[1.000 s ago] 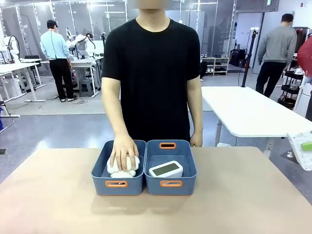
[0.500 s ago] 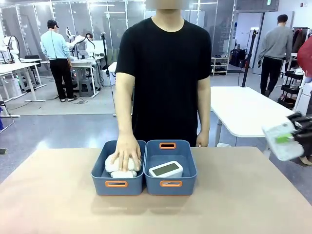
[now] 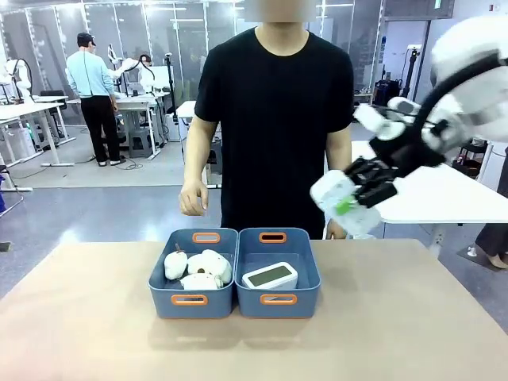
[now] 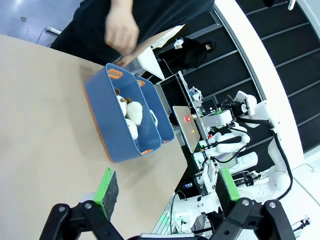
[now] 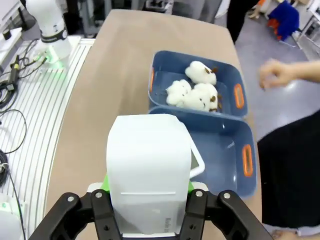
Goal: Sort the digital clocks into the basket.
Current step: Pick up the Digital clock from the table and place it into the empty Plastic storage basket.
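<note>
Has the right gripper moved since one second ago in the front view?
Yes. The right gripper, shut on a digital clock, has come in from the picture's right edge towards the right-hand basket and now hangs above its right side.

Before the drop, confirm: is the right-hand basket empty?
No, a digital clock already lies in the right-hand basket, seen from the front.

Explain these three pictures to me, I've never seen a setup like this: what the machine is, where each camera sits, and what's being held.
Two white robot arms share a table with a person. The front view looks across at that person. The other two cameras ride on the wrists. The right gripper is shut on a white digital clock, up in the air to the right of the bins. The left gripper hangs open, holding nothing. Two blue bins sit side by side: the left bin holds cream plush toys, the right basket already holds another clock.
</note>
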Controlling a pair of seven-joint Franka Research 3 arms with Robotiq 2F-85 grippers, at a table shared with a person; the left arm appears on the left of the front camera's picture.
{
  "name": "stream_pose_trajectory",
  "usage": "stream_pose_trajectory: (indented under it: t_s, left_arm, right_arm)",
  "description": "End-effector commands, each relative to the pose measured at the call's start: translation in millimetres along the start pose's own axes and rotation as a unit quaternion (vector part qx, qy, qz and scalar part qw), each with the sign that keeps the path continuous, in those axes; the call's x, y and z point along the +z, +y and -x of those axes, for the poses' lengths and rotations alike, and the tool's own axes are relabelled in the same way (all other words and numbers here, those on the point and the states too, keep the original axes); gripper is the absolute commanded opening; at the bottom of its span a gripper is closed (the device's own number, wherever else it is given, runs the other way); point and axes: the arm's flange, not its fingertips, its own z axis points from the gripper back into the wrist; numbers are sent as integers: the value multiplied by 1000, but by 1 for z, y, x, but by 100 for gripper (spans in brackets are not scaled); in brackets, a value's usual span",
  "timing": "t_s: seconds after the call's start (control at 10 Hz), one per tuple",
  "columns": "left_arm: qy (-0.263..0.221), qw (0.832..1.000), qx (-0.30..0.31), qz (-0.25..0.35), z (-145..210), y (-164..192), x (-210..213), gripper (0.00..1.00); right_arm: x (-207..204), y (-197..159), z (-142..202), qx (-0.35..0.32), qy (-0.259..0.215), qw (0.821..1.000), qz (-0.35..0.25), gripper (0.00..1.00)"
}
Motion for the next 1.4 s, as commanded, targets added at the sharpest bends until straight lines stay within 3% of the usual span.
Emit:
stream_pose_trajectory:
  t_s: [0.0,0.2,0.4,0.5,0.6,0.8,1.0,1.1,1.3]
  left_arm:
    - [9,1000,-1,-5,-3,0,1,100]
    - [9,1000,-1,-5,-3,0,1,100]
    - [9,1000,-1,-5,-3,0,1,100]
    - [9,1000,-1,-5,-3,0,1,100]
    - [9,1000,-1,-5,-3,0,1,100]
    - [9,1000,-1,-5,-3,0,1,100]
    - [9,1000,-1,-5,-3,0,1,100]
    - [9,1000,-1,-5,-3,0,1,100]
    - [9,1000,-1,-5,-3,0,1,100]
  right_arm:
    - [-29,-28,-30,-11,52,998,-16,0]
    - [-89,-50,-57,-9,109,994,-15,0]
    - [-141,-79,-44,-7,159,987,30,0]
    - [-156,-77,-41,-14,146,989,4,0]
    - [-169,-81,-39,-17,164,986,-2,0]
    - [-183,-102,-29,-28,232,972,-19,0]
    - [-201,-100,-12,-43,222,973,-41,0]
    - [-202,-105,-1,-61,219,973,-46,59]
    - [-201,-106,0,-62,229,970,-42,84]
